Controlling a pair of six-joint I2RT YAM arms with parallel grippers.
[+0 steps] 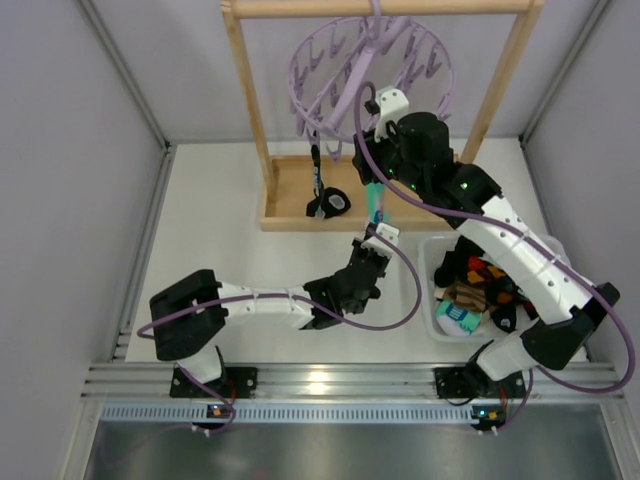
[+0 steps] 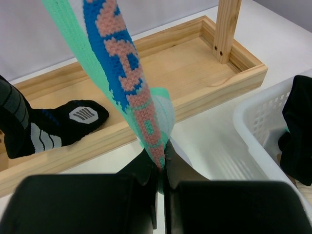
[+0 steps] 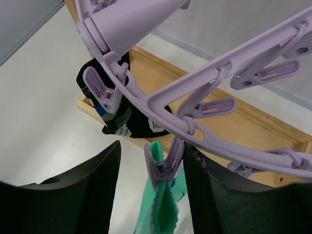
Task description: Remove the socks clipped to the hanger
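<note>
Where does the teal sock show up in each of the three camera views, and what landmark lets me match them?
Top external: the teal sock hangs at centre, below the lavender hanger.
Left wrist: centre, running down from the top into the shut left gripper.
Right wrist: bottom centre, under a clip.
Shared landmark: the wooden tray behind it.

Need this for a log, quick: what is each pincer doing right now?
Left pincer: closed on the green-blue sock's lower end.
Right pincer: open, straddling the clip that holds that sock.
</note>
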